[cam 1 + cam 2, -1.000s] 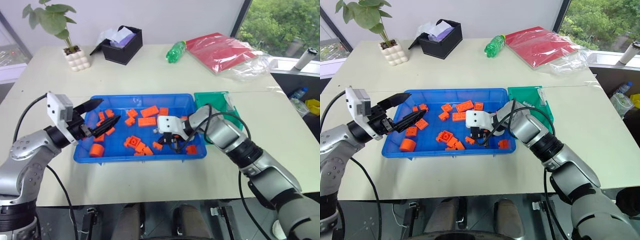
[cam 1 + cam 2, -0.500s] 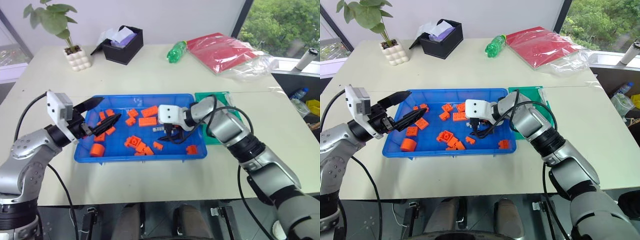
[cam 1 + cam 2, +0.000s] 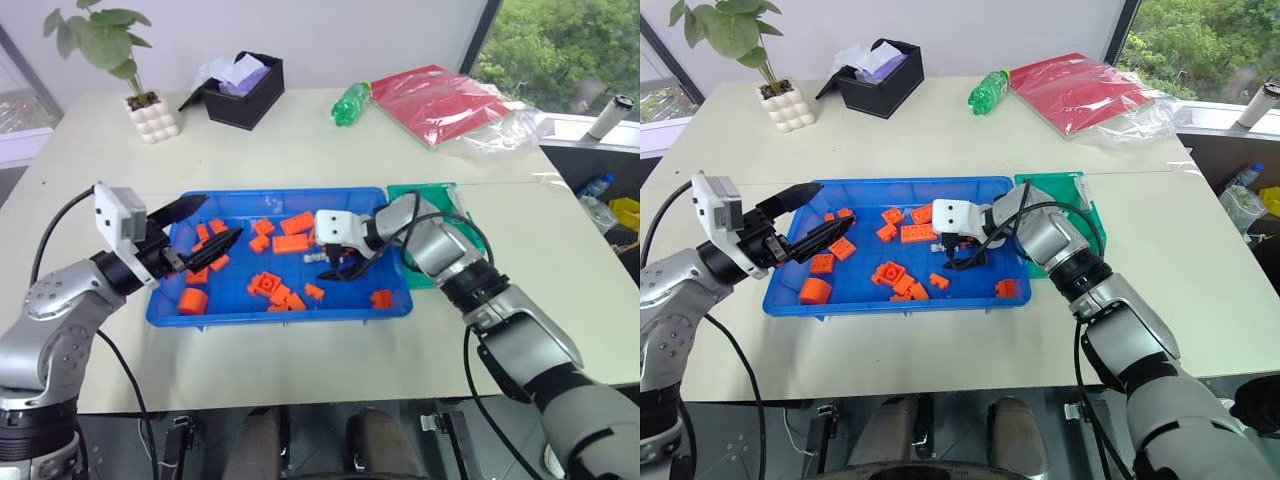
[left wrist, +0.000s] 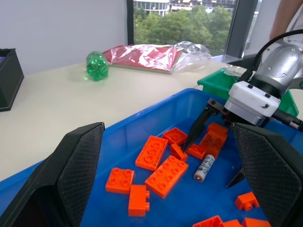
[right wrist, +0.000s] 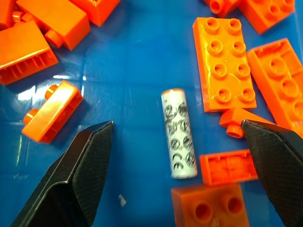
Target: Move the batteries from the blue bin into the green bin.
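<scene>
One battery (image 5: pixel 179 134), a pale silver cylinder with printed marks, lies on the floor of the blue bin (image 3: pixel 280 318) among several orange bricks (image 5: pixel 223 70). My right gripper (image 5: pixel 176 125) hangs open just above it, one finger on each side, not touching it. The left wrist view shows that battery (image 4: pixel 204 169) under the right gripper (image 4: pixel 213 156). My left gripper (image 3: pixel 208 225) is open over the bin's left end and holds nothing. The green bin (image 3: pixel 440 195) stands against the blue bin's right side, partly hidden by my right arm.
At the back of the table stand a potted plant (image 3: pixel 150 110) and a black box (image 3: pixel 245 90). A green bottle (image 3: pixel 352 102) and a red packet in clear plastic (image 3: pixel 440 100) lie there too. Bare table lies in front of the blue bin.
My right gripper has gone from shut to open and has moved from the bin's front toward its middle, over the battery. The left arm has stayed still.
</scene>
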Controlling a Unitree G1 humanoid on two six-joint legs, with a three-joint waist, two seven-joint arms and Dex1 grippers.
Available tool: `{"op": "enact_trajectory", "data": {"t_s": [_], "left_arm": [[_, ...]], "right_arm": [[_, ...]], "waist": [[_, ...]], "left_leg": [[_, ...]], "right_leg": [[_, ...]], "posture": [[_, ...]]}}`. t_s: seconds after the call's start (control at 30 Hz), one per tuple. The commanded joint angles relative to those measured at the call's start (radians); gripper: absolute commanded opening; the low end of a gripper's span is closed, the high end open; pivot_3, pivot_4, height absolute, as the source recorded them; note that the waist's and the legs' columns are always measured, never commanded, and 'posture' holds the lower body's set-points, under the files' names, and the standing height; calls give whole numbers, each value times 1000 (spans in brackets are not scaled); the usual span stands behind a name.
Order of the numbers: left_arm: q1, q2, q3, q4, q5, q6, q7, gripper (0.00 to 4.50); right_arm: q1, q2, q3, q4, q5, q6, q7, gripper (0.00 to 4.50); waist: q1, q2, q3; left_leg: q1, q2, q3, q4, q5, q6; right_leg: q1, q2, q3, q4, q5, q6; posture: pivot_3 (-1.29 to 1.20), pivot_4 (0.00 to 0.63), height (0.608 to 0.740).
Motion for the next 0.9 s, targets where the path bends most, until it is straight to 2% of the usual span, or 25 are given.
{"op": "enact_trajectory", "data": {"t_s": [0.03, 0.57, 0.9], "left_arm": [[4, 5, 23, -38, 0, -14, 8, 4500], [7, 4, 11, -38, 7, -22, 8, 4500], [8, 4, 14, -36, 10, -22, 7, 4500]], "right_arm": [[-22, 14, -7, 31, -21, -29, 8, 4412], [31, -26, -34, -89, -26, 2, 47, 4412], [51, -22, -26, -76, -35, 15, 68, 4412]], "waist": [[0, 0, 0], [1, 0, 0], [1, 0, 0]], "left_leg": [[0, 0, 0, 0, 0, 0], [0, 0, 0, 0, 0, 0], [0, 0, 0, 0, 0, 0]], "right_leg": [[0, 0, 0, 0, 0, 0], [0, 0, 0, 0, 0, 0], [0, 0, 0, 0, 0, 0]], "posture": [[0, 150, 740], [0, 150, 740], [0, 150, 740]]}}
